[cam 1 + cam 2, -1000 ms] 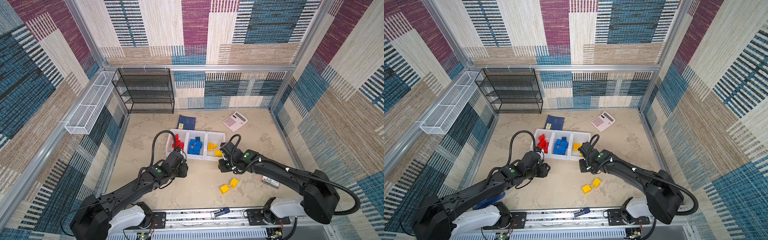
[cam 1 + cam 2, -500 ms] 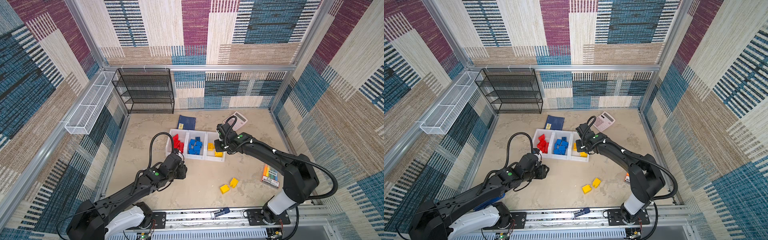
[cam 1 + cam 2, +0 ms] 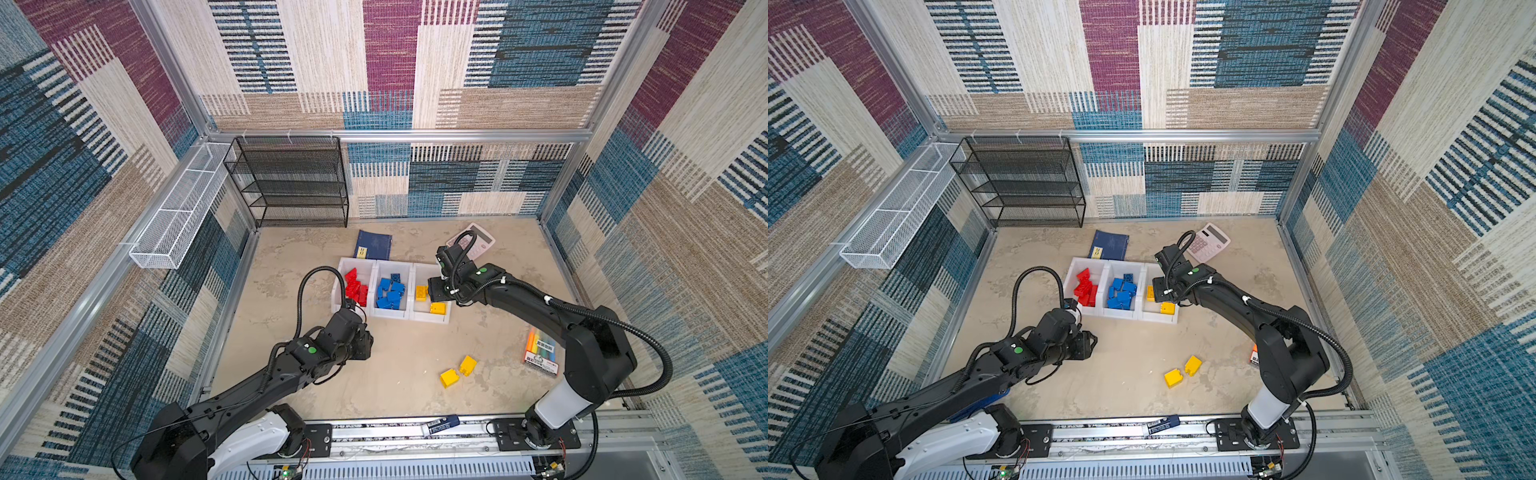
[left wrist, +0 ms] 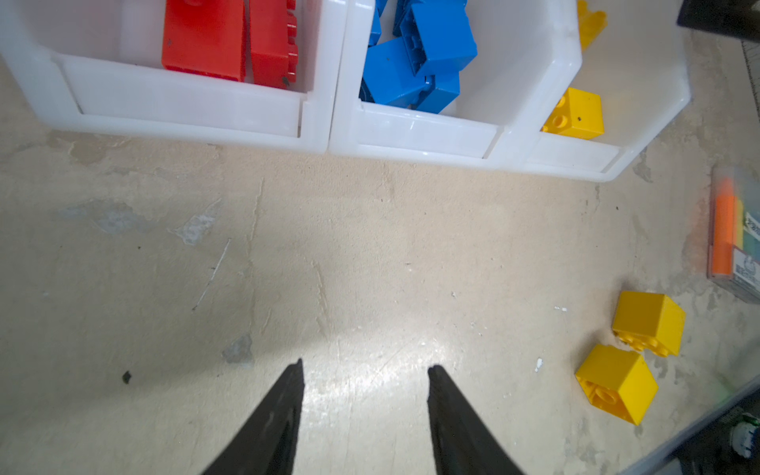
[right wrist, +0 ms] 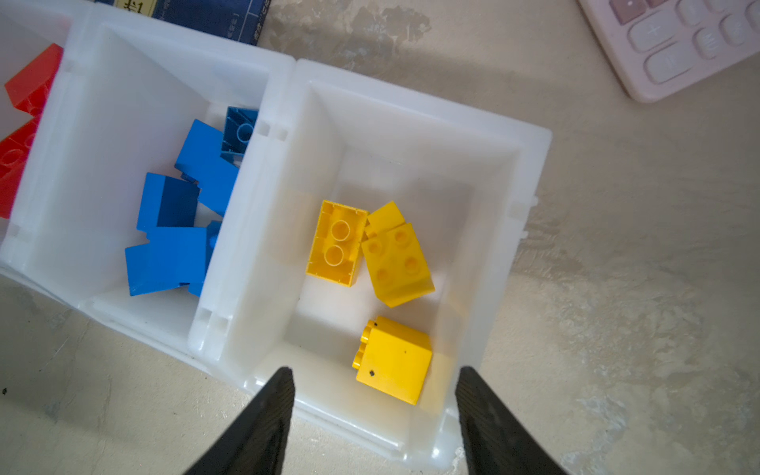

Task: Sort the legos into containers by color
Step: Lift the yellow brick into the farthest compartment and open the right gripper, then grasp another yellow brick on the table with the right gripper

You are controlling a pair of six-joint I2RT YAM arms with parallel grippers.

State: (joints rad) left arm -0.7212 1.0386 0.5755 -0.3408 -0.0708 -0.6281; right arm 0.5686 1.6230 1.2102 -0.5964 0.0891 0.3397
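Three joined white containers (image 3: 390, 314) (image 3: 1119, 314) stand mid-table. Red legos (image 3: 355, 286) fill the left one and blue legos (image 3: 390, 291) the middle one. Yellow legos (image 5: 337, 242) (image 5: 397, 259) (image 5: 392, 360) lie in the right one. My right gripper (image 5: 375, 372) hovers over that right container (image 5: 530, 172), open, with nothing between its fingers. Two loose yellow bricks (image 3: 449, 378) (image 3: 468, 365) lie on the table near the front, also in the left wrist view (image 4: 615, 382) (image 4: 647, 323). My left gripper (image 4: 366, 366) (image 3: 363, 347) is open over bare table in front of the containers.
A pink calculator (image 3: 473, 245) and a dark-blue booklet (image 3: 374, 245) lie just behind the containers. A highlighter pack (image 3: 540, 353) sits at the right, near the loose bricks. A black mesh rack (image 3: 291, 183) and a white wire basket (image 3: 178, 212) stand at the back left.
My right gripper has swung from the table in front of the containers to above the right container, and its jaws have opened. The left arm has barely moved.
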